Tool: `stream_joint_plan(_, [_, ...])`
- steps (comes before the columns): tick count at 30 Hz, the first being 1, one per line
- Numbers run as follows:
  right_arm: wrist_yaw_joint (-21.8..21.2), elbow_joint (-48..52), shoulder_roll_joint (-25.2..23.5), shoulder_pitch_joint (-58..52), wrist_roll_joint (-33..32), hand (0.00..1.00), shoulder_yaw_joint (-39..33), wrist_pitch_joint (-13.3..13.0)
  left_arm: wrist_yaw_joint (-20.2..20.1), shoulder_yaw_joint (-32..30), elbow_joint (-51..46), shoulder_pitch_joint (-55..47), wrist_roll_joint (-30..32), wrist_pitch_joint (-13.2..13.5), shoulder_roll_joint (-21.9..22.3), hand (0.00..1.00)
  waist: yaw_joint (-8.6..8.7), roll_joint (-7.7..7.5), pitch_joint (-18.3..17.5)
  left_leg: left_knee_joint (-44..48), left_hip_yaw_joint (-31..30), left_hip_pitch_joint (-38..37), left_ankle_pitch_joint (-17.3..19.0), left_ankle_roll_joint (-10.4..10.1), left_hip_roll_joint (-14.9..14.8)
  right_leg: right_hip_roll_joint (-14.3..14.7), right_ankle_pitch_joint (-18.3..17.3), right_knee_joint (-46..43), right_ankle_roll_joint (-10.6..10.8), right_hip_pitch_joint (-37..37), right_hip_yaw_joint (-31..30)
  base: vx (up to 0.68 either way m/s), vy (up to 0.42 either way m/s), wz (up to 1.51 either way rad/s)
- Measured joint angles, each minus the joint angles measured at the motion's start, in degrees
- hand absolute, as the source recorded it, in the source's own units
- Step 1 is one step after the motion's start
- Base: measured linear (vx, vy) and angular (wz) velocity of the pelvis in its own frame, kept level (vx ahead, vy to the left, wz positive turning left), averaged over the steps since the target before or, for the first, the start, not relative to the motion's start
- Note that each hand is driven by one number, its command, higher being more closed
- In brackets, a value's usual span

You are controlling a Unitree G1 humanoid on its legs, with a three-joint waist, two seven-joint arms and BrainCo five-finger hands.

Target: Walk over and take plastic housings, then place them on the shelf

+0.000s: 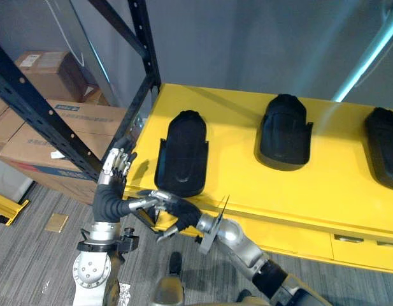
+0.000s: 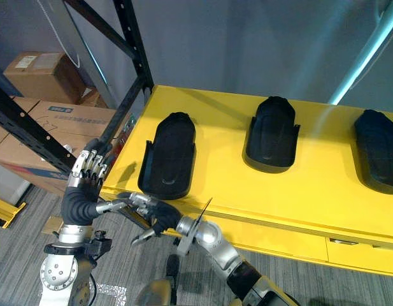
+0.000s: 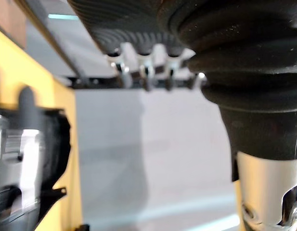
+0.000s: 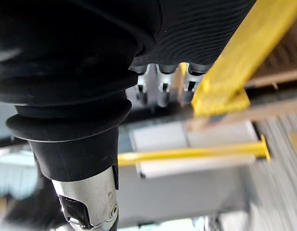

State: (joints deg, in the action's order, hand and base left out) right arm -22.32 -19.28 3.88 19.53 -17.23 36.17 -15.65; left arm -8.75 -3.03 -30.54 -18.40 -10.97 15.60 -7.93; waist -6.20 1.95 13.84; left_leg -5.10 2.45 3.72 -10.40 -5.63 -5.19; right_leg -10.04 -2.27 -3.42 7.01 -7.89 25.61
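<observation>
First, closed cardboard boxes point(image 1: 62, 127) stacked on the robot's left behind the slanting black rack point(image 1: 30, 108), contents hidden. Under the yellow tabletop point(image 1: 234, 172), shut drawers point(image 1: 349, 239) in its front, contents likewise unseen. On the tabletop, lying in a row and well apart: left housing point(image 1: 183, 153), middle housing point(image 1: 284, 131), right housing point(image 1: 384, 146), all black plastic, hollow side up, each clear of both hands. Down on the grey carpet point(image 1: 30, 255), a small cardboard scrap point(image 1: 56, 222) near the boxes. Just beside the tabletop's left corner, a rack upright, close to the left arm's side. Holds left hand point(image 1: 116, 162) about level, fingers pointing forward, open and empty. Stretches right hand point(image 1: 177, 213) across the body, in front of the left housing, fingers loosely spread, thumb apart, grasping nothing; contact with the tabletop's front edge not clear.
</observation>
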Motion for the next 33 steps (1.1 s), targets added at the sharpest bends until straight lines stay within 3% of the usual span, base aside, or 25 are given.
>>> stream_joint_plan(8, [2.4, -5.3, -0.2, 0.5, -0.5, 0.0, -1.9, 0.8, -1.4, 0.9, 0.0, -1.1, 0.0, -0.9, 1.8, 0.0, -0.42, 1.59, 1.1, 0.0, -0.6, -0.6, 0.0, -0.3, 0.0, 0.1, -0.4, 0.1, -0.1, -1.1, 1.0, -0.01, -0.011, 0.03])
stream_joint_plan(15, [3.0, -12.5, -2.8, 3.5, -0.1, 0.0, -2.0, -0.1, -1.4, 0.9, 0.1, -1.3, 0.0, -0.9, 1.7, 0.0, -1.04, 2.44, 1.8, 0.0, -1.7, -0.3, -0.4, -0.2, 0.2, 0.1, -0.4, 0.0, -0.1, -1.4, 1.8, -0.01, -0.007, 0.05])
stream_joint_plan(17, [3.4, -13.0, -2.7, 4.2, 0.0, 0.0, -2.3, -1.6, -1.4, 0.8, 0.1, -1.2, 0.0, -0.8, 1.7, 0.0, -1.0, 2.64, 2.8, 0.0, -2.4, -0.1, -0.6, -0.2, 0.3, 0.1, -0.4, -0.1, -0.1, -1.9, 2.8, -0.03, -0.014, 0.22])
stream_joint_plan(26, [5.9, -15.3, -3.6, 8.5, 0.1, 0.0, -3.2, -2.6, -1.3, 0.8, 0.2, -1.7, -0.4, -0.7, 1.7, 0.0, -1.34, 3.79, 5.1, 0.0, -2.1, 1.3, -0.9, 0.2, 0.2, 0.0, -0.6, -0.4, 0.2, -1.4, 4.3, -0.05, -0.003, 0.13])
stream_joint_plan(33, [6.3, -15.3, -4.0, 12.3, 0.0, 0.0, -3.5, 1.1, -1.3, 0.8, 0.1, -2.2, -0.5, -0.7, 1.8, 0.0, -2.69, 4.21, 5.7, 0.0, -2.0, 1.7, -1.5, 0.0, 0.0, 0.1, -0.6, -0.9, 0.2, -1.1, 4.4, -0.02, -0.008, 0.02])
